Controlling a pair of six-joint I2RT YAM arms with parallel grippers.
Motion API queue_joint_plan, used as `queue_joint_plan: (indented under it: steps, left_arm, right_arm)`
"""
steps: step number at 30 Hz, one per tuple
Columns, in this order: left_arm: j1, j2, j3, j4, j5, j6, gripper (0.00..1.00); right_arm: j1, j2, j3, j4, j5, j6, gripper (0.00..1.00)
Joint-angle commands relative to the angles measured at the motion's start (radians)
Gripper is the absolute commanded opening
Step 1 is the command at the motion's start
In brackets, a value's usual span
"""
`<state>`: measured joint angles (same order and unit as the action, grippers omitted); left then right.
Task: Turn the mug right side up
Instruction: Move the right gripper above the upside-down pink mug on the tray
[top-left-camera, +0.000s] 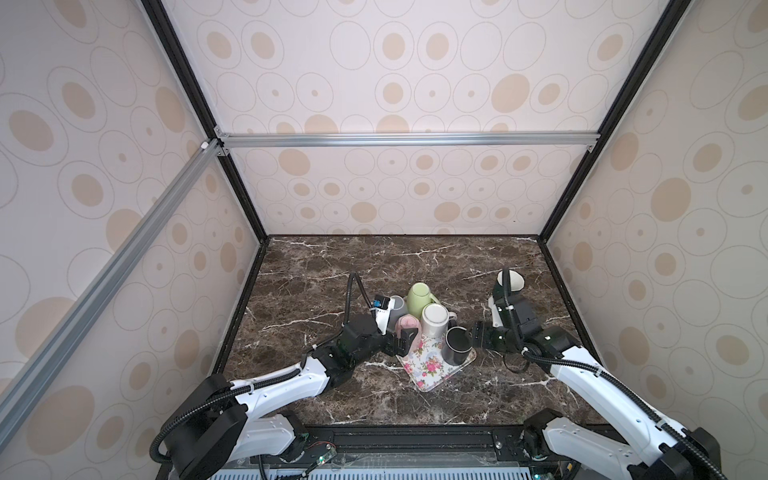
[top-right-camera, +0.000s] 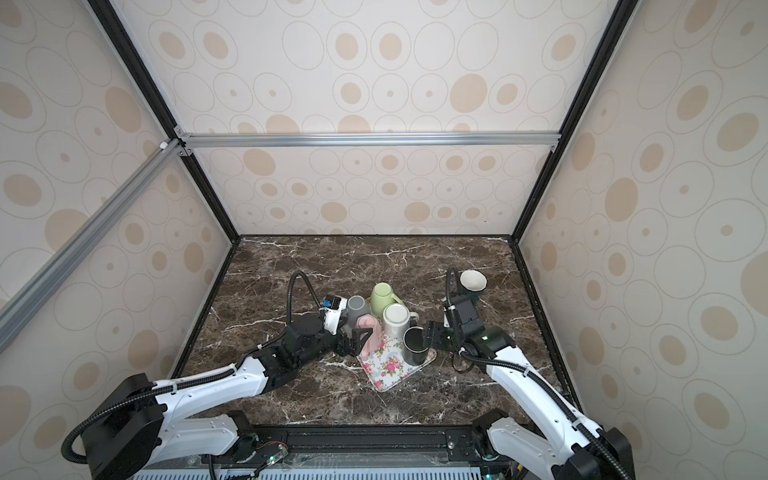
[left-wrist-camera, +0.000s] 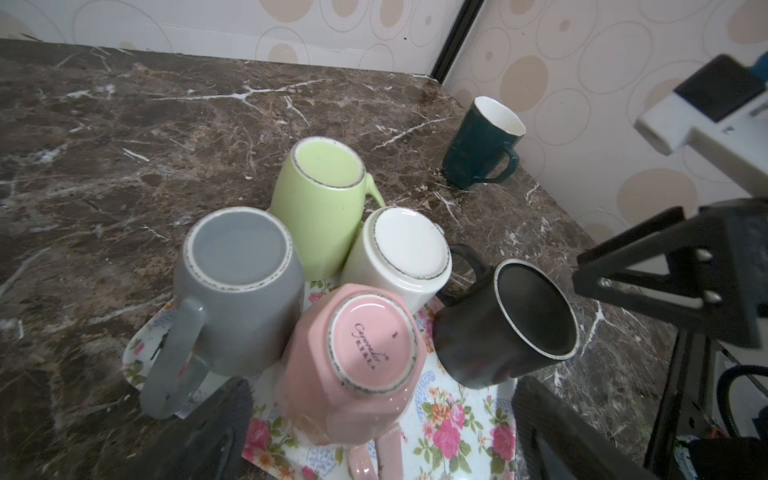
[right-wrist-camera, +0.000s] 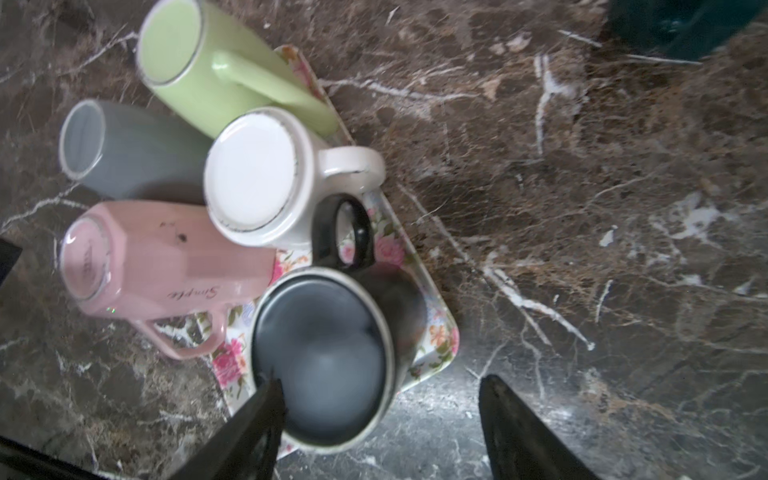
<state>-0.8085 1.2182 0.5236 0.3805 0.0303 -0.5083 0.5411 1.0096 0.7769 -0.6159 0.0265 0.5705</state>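
On tray (left-wrist-camera: 451, 430), blk mug (left-wrist-camera: 494, 336) upside down

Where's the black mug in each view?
Top view: black mug low, right of centre, upside down on the tray's right corner.
Top view: same spot, tray.
Left wrist: beside the pink mug, mouth down.
Right wrist: nearest the camera.
Shared landmark: the floral tray.
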Motion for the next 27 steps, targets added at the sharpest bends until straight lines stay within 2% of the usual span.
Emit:
queue_joint_plan:
  steps: [1,4,8,12,20,27]
  left_arm:
    - [0.011,-0.019,-0.004,0.011,-0.071,-0.042,0.98]
    - [0.012,-0.033,-0.020,0.020,-0.103,-0.031,0.98]
    - [0.018,-0.072,-0.044,0.006,-0.179,-0.031,0.98]
    - [0.027,-0.164,-0.117,0.053,-0.228,-0.047,0.98]
    - [0.037,-0.353,-0.195,0.045,-0.359,-0.026,0.98]
    - [0.043,-0.346,-0.198,0.051,-0.347,-0.024,0.98]
  right_arm:
    - [0.117,0.026,0.082,-0.037,0.134,0.072,0.75]
    - [0.238,0.101,0.135,-0.032,0.202,0.111,0.72]
    - [0.363,0.257,0.207,-0.013,0.218,0.140,0.67]
    - [0.428,0.383,0.247,0.036,0.201,0.185,0.53]
    - [0.458,0.542,0.316,0.097,0.162,0.222,0.46]
    - [0.460,0.590,0.340,0.127,0.177,0.278,0.43]
